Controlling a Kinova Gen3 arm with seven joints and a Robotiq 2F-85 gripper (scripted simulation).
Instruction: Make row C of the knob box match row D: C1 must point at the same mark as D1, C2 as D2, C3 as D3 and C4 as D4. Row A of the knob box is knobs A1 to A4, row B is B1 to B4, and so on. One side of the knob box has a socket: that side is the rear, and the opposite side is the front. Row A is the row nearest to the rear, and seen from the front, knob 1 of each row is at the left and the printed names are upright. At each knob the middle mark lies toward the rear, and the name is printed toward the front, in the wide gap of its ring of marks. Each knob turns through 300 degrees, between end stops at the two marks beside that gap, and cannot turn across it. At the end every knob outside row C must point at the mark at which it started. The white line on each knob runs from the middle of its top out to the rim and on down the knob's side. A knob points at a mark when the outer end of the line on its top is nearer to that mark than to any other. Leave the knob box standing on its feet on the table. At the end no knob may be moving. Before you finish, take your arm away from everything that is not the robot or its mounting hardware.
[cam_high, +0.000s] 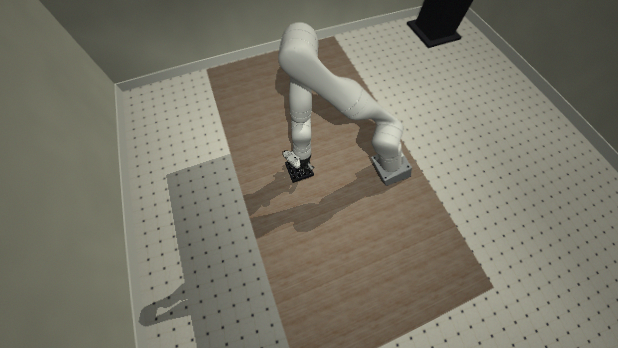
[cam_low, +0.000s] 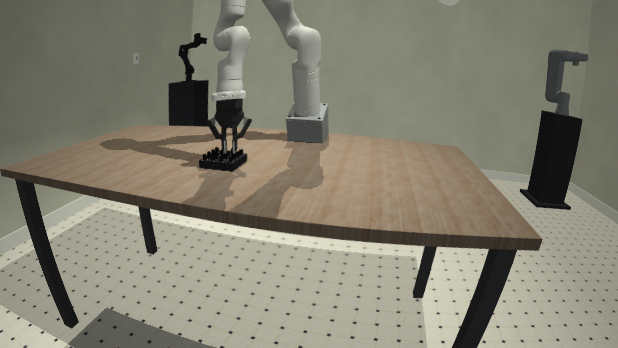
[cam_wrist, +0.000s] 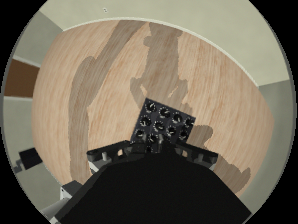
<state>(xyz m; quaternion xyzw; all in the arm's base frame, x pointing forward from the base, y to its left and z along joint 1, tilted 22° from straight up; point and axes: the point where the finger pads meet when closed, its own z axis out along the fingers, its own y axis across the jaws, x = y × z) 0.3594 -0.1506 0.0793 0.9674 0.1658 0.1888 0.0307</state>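
The knob box (cam_low: 223, 160) stands on the counter (cam_low: 380, 190), at nine o'clock from the arm's base in the top view. The hand (cam_low: 229, 145), narrowed, hangs over it; whether it grips a knob I cannot tell. Off-centre fingers risk nudging a neighbouring knob.

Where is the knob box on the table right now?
In the exterior view, the knob box stands on the table toward its left side, directly beneath the gripper, left of the arm's grey base.
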